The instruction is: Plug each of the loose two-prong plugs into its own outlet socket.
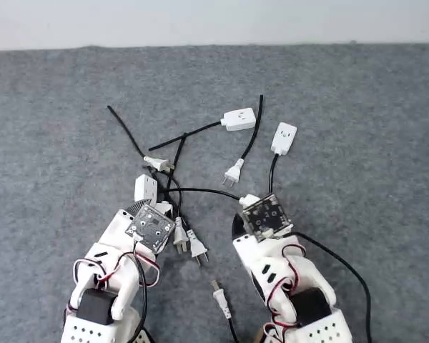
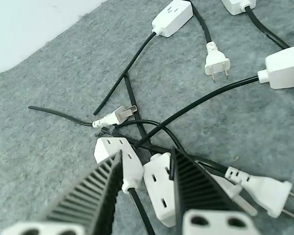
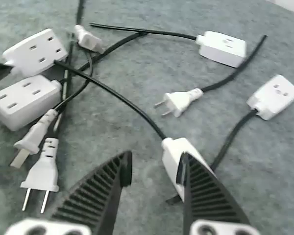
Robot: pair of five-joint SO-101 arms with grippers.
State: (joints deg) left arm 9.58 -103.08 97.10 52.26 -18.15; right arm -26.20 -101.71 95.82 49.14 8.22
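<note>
Plug: white plastic two-prong plug on grey mat, axis 1-to-7 o'clock, prongs toward 7.
Right gripper: nearer; plug at its 11 o'clock; jaws spread, white socket block between.
Left gripper: spread open.

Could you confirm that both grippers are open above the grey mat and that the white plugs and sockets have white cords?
Not quite: the cords are black, as the high view shows. The rest stands: the left gripper and right gripper are open above the grey mat, and the plugs and sockets are white.
</note>
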